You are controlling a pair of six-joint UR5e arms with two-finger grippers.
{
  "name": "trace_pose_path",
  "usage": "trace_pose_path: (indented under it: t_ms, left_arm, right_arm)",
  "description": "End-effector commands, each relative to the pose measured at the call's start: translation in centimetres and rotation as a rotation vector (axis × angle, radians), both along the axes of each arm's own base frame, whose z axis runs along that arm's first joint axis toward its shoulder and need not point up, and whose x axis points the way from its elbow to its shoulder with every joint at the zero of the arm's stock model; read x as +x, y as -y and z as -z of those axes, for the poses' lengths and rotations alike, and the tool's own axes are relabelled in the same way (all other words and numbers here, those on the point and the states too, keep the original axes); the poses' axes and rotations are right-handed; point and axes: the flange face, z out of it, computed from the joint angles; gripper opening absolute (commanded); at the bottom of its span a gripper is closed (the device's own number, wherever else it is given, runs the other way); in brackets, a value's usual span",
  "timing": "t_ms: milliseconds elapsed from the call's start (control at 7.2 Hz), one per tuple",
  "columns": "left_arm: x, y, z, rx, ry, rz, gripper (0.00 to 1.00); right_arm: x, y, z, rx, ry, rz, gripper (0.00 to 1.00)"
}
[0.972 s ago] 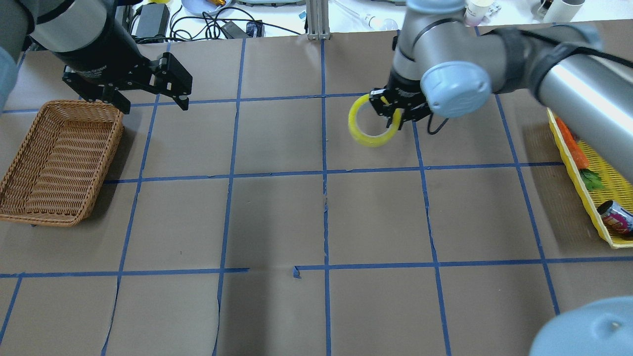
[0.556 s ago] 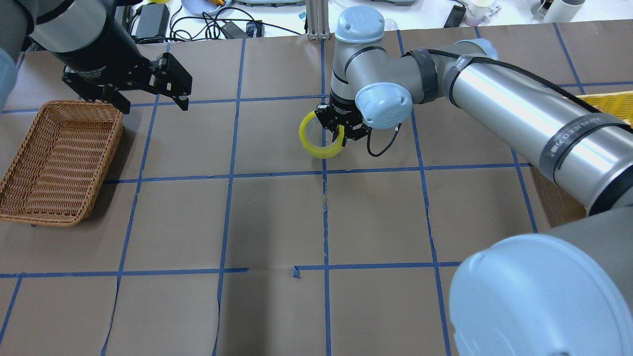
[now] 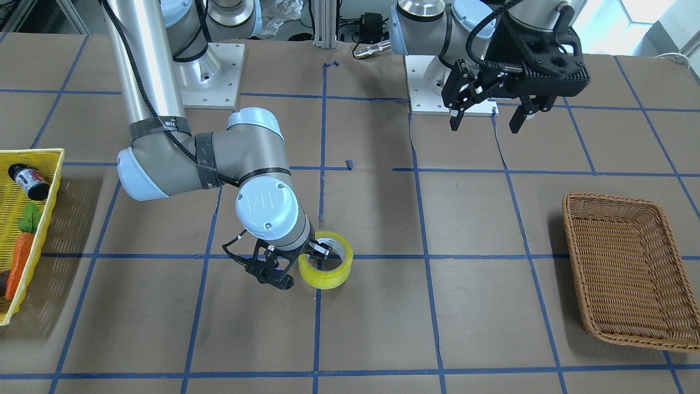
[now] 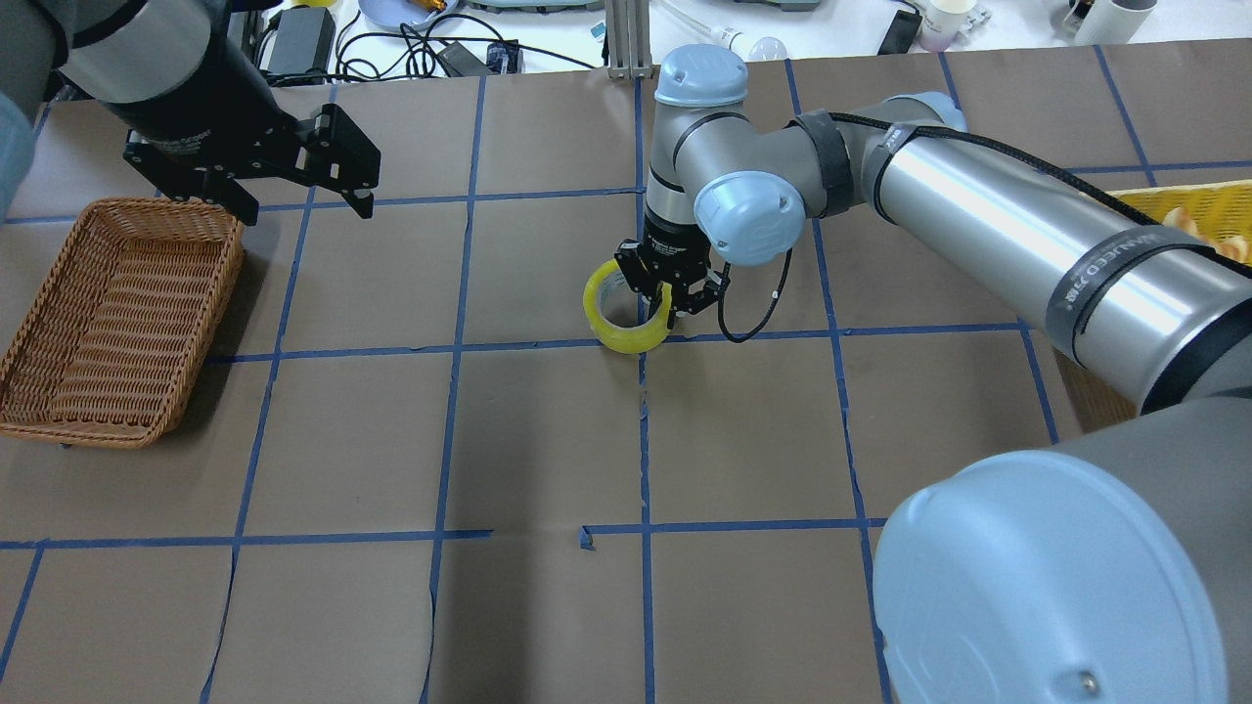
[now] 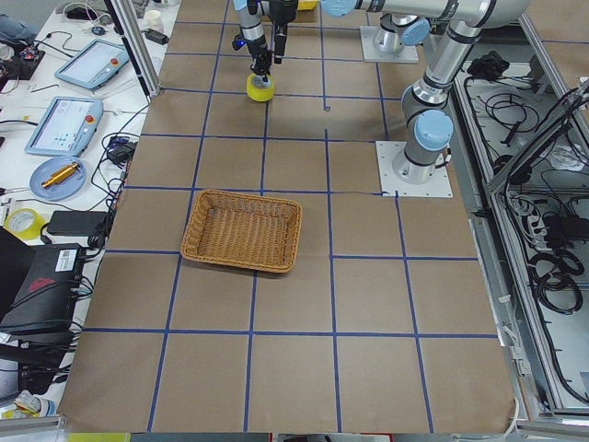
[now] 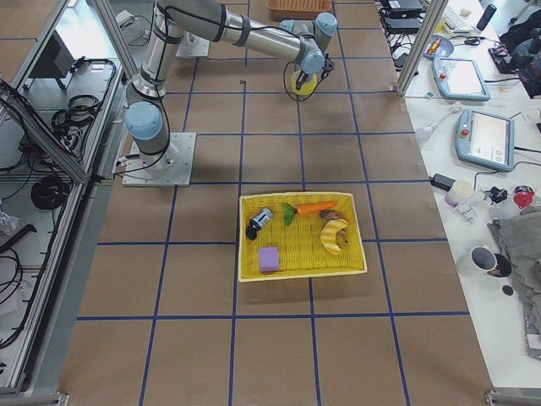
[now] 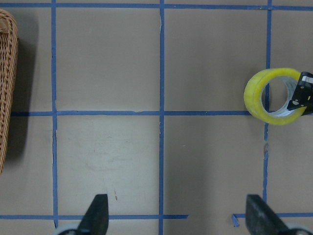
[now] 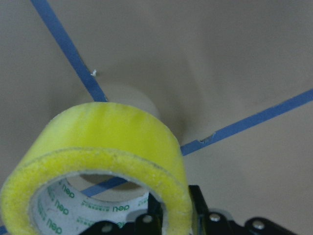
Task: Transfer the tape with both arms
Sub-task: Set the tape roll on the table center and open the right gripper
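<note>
The yellow tape roll with a white core hangs low at a crossing of blue lines near the table's middle. I cannot tell whether it touches the table. It also shows in the front view, the left wrist view and the right wrist view. My right gripper is shut on the roll's wall, one finger inside the ring and one outside. My left gripper is open and empty. It hovers high beside the basket, well apart from the tape.
A brown wicker basket stands under and beside my left gripper. A yellow tray with a carrot, a can and other items stands on my right side. Cables and devices lie beyond the table's far edge.
My right arm has carried the tape leftward and down, from the right half to the centre line crossing. My left arm has not moved.
</note>
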Motion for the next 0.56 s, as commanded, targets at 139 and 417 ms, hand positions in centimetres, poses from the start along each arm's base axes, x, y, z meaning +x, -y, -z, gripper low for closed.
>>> trace_pose_path:
  t_ms: [139,417]
  left_arm:
    - [0.4,0.1,0.0,0.000,0.012,-0.004,1.00]
    - [0.4,1.9,1.4,-0.014,-0.001,-0.011,1.00]
  right_arm:
    - [-0.5,0.2,-0.7,-0.016,-0.001,-0.030,1.00]
    - [-3.9,0.1,-7.6,-0.108,0.003,-0.028,1.00]
